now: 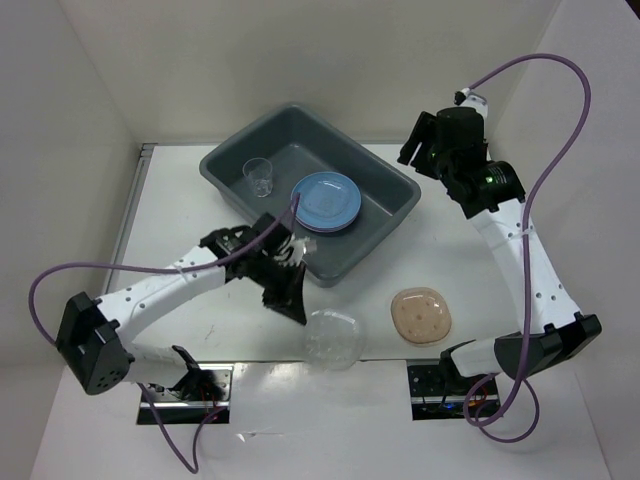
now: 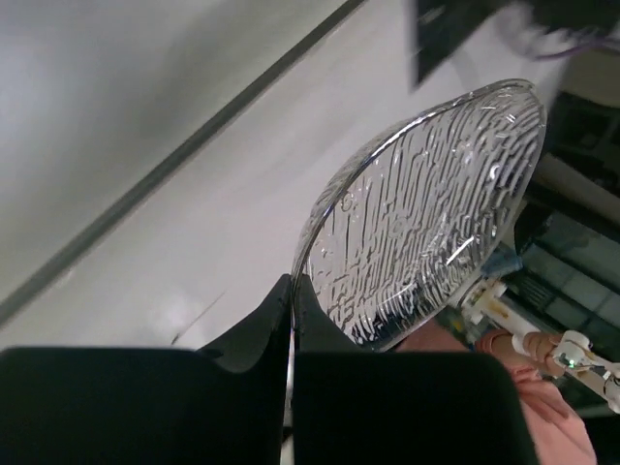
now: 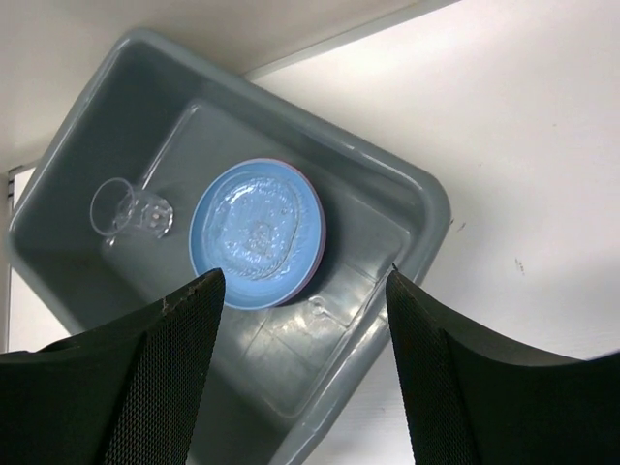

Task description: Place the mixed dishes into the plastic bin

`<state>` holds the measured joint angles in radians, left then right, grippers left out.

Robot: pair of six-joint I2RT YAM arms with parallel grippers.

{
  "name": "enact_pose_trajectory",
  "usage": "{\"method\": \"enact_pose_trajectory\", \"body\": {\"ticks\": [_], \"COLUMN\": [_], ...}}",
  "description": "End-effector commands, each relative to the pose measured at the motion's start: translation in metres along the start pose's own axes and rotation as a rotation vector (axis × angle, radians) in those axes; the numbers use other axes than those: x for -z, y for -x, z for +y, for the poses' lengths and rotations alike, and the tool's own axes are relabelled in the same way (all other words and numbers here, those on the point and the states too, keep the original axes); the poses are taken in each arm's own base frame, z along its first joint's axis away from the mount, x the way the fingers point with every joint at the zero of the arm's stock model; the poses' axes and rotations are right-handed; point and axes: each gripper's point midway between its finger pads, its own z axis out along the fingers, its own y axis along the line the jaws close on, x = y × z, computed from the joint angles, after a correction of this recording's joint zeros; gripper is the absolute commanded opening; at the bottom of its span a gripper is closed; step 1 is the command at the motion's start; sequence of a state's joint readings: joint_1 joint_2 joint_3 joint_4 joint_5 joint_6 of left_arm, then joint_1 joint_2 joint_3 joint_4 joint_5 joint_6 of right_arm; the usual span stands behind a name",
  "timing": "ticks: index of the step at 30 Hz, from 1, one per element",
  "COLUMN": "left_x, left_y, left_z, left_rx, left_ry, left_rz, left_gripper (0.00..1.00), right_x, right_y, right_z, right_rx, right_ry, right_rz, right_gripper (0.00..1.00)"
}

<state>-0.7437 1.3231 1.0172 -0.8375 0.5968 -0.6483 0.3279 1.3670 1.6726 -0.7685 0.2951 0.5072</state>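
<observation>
So the left gripper (image 2: pixel 293 295) is clamped on the clear dish (image 2: pixel 426 213) by its rim, the dish sticking out toward the near table edge. The plastic bin (image 1: pixel 385 235) sits just behind it. The right gripper (image 3: pixel 302 291) hangs open, farther off.

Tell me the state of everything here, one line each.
Bin: holds cup and blue plate.
Cup: in bin.
Blue plate: in bin.
Tan dish: on table, outside bin.
Clear dish: tilted, rim gripped.
Left gripper: shut on clear dish.
Right gripper: open, empty, beside bin.
</observation>
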Motion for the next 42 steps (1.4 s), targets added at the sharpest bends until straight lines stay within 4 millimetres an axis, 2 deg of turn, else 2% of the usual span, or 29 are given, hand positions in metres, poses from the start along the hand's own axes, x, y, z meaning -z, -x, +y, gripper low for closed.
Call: {"method": "enact_pose_trajectory", "body": {"ticks": [1,4,6,7,11,12,14,15,16,17,18,19,20,21,22,23,24,26,27,28,29,31,32,34,37,38,39,41,42], "left_x": [0.056,0.093,0.111,0.126,0.140,0.138,0.149,0.146,0.143,0.140,0.132,0.130,0.127,0.116,0.119,0.122,0.116,0.120,0.108,0.109,0.109,0.103,0.098,0.099,0.113,0.116,0.133,0.146,0.167], "left_y": [0.048,0.097,0.136,0.154,0.214,0.236,0.261,0.281,0.292,0.303,0.322,0.331,0.340,0.350,0.358,0.365,0.372,0.382,0.384,0.387,0.388,0.392,0.390,0.396,0.397,0.396,0.395,0.389,0.380], "left_z": [-0.088,-0.108,-0.100,-0.089,-0.044,-0.015,-0.003,0.016,0.023,0.028,0.041,0.051,0.056,0.072,0.071,0.078,0.093,0.100,0.115,0.120,0.128,0.134,0.135,0.121,0.093,0.087,0.067,0.040,0.019], "left_rx": [-0.228,-0.196,-0.140,-0.098,0.020,0.079,0.068,0.093,0.093,0.089,0.103,0.114,0.124,0.144,0.135,0.146,0.157,0.172,0.189,0.197,0.210,0.202,0.202,0.153,0.104,0.093,0.060,0.041,0.014], "left_ry": [-0.218,-0.258,-0.209,-0.197,-0.077,0.048,0.148,0.211,0.237,0.266,0.304,0.349,0.370,0.390,0.401,0.417,0.448,0.454,0.466,0.470,0.478,0.460,0.453,0.388,0.307,0.288,0.249,0.154,0.112], "left_rz": [-0.204,-0.411,-0.577,-0.652,-0.834,-0.890,-0.962,-0.994,-1.000,-1.000,-0.985,-0.992,-0.995,-0.973,-0.988,-1.008,-0.997,-1.003,-0.972,-0.975,-0.971,-0.956,-0.941,-0.951,-0.976,-0.975,-1.010,-1.026,-1.066], "left_gripper": [0.00,0.00,0.00,0.00,0.00,0.00,0.00,0.00,0.00,0.00,0.00,0.00,0.00,0.00,0.00,0.00,0.00,0.00,0.00,0.00,0.00,0.30,0.43,0.68,0.82,0.86,0.90,0.91,0.95], "right_x": [0.029,0.044,0.055,0.067,0.097,0.101,0.111,0.105,0.107,0.101,0.098,0.095,0.085,0.085,0.080,0.076,0.079,0.074,0.073,0.076,0.070,0.070,0.068,0.067,0.059,0.054,0.050,0.041,0.034], "right_y": [0.041,0.057,0.072,0.078,0.100,0.102,0.105,0.099,0.094,0.080,0.071,0.064,0.047,0.037,0.027,0.013,0.005,-0.016,-0.021,-0.026,-0.037,-0.051,-0.057,-0.070,-0.085,-0.098,-0.107,-0.124,-0.138], "right_z": [-0.008,-0.015,-0.014,-0.014,-0.019,-0.020,-0.020,-0.022,-0.021,-0.023,-0.023,-0.022,-0.023,-0.020,-0.020,-0.023,-0.023,-0.030,-0.032,-0.033,-0.037,-0.044,-0.050,-0.063,-0.087,-0.100,-0.107,-0.123,-0.127], "right_rx": [-0.016,-0.049,-0.084,-0.105,-0.157,-0.160,-0.176,-0.180,-0.190,-0.189,-0.200,-0.207,-0.202,-0.194,-0.210,-0.201,-0.210,-0.219,-0.217,-0.226,-0.219,-0.208,-0.192,-0.176,-0.151,-0.138,-0.120,-0.098,-0.080], "right_ry": [-0.024,-0.023,-0.012,0.008,0.020,0.025,0.037,0.030,0.045,0.049,0.056,0.071,0.071,0.100,0.100,0.100,0.115,0.105,0.100,0.110,0.093,0.075,0.050,-0.012,-0.143,-0.218,-0.257,-0.333,-0.360], "right_rz": [-0.124,-0.172,-0.234,-0.265,-0.373,-0.380,-0.398,-0.382,-0.371,-0.335,-0.312,-0.296,-0.249,-0.218,-0.182,-0.150,-0.127,-0.086,-0.078,-0.071,-0.046,-0.006,0.006,0.042,0.080,0.115,0.144,0.206,0.261], "right_gripper": [0.73,0.73,0.76,0.76,0.77,0.77,0.79,0.79,0.79,0.79,0.79,0.79,0.79,0.79,0.79,0.79,0.79,0.79,0.79,0.79,0.79,0.79,0.80,0.81,0.81,0.81,0.81,0.81,0.81]}}
